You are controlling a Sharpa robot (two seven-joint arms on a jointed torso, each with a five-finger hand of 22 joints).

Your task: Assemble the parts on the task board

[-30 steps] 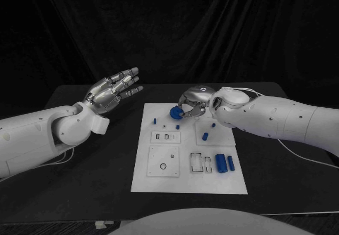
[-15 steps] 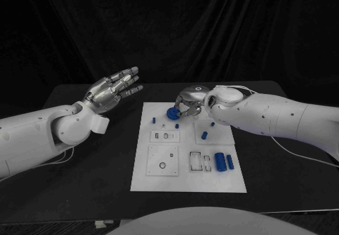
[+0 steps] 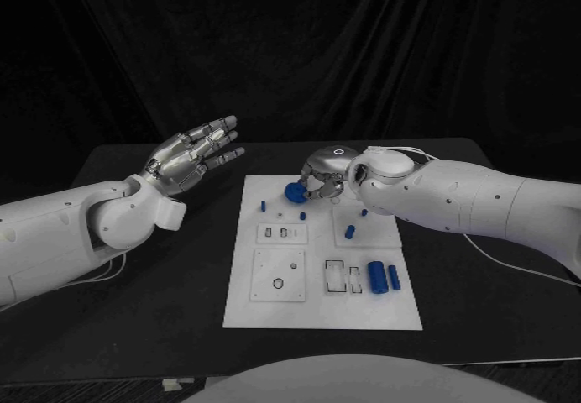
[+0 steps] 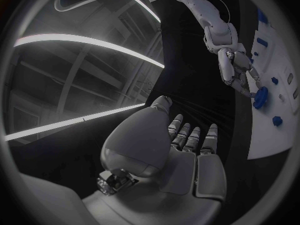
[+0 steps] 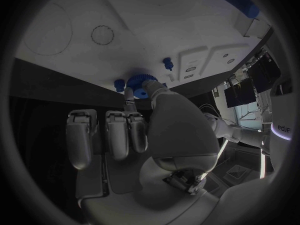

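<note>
Two hands: silver, many-fingered, on white arms above a black worktop (image 3: 145,277).
Right hand (image 3: 325,178): grasping a blue gear (image 3: 295,193) between thumb and fingertips, at the far end of the task board.
Gear: round, toothed rim visible in the right wrist view (image 5: 139,81); flat face tilted toward the board; it sits just below the fingertips, at the board's surface; contact with the board cannot be told.
Left hand (image 3: 194,155): released, fingers spread, palm raised, well apart from the board on its left side.
Task board (image 3: 317,315): white, flat, rectangular plate with recessed pockets.
Cylinders (image 3: 383,276): two blue, smooth, lying side by side near the board's right edge, long axes running toward the far end.
Small pegs (image 3: 351,232): blue, short, standing at mid-board.
</note>
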